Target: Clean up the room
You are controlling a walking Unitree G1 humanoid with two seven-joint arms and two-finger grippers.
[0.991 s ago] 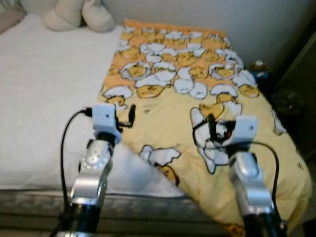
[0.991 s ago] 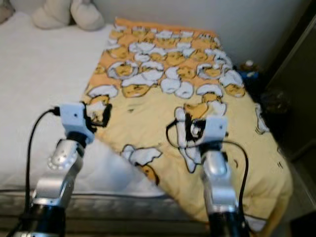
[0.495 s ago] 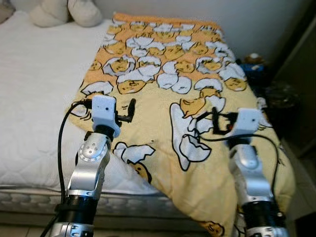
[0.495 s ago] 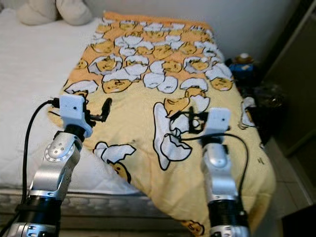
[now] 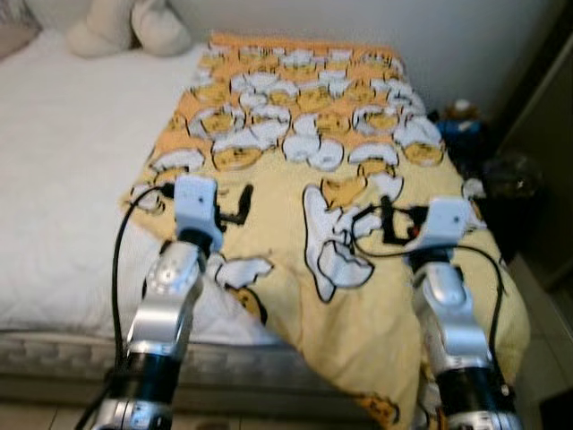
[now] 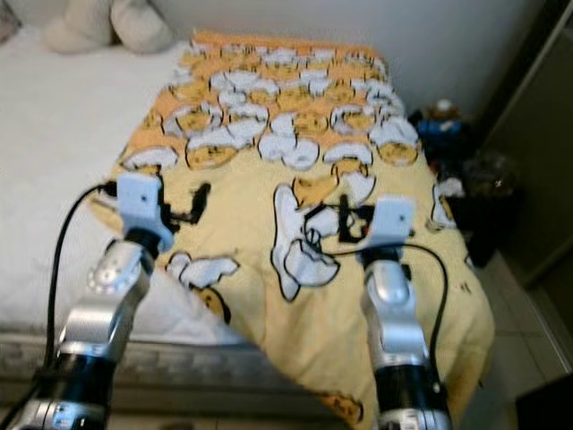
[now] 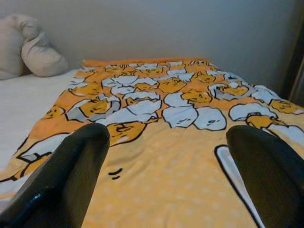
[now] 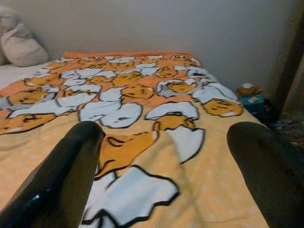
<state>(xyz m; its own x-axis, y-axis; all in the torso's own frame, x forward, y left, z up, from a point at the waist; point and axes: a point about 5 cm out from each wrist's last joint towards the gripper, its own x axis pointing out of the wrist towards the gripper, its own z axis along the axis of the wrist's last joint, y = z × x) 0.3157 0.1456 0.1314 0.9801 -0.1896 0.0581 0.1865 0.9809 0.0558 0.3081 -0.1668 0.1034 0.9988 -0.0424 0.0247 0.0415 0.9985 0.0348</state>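
A yellow and orange blanket (image 5: 313, 134) printed with egg characters covers the right half of a white bed (image 5: 63, 179) and hangs over its foot edge. Its near left corner lies slanted, baring white sheet beneath. My left gripper (image 5: 237, 204) hovers well above the blanket's left edge, open and holding nothing; the left wrist view has its black fingers (image 7: 71, 161) wide apart over the cloth. My right gripper (image 5: 385, 224) is held over the blanket's near right part, also open and empty, with its fingers (image 8: 71, 156) spread in the right wrist view.
Cream cushions (image 5: 125, 27) rest at the head of the bed against the wall. A small toy (image 5: 461, 112) and dark clutter (image 5: 510, 175) sit on the floor right of the bed, beside a dark cabinet (image 5: 551, 152). Tiled floor (image 5: 546, 340) lies at the lower right.
The whole picture has shifted, so the head camera moved; more of the blanket's hanging foot end is in view. Both arms keep much the same pose above the blanket, fingers still apart.
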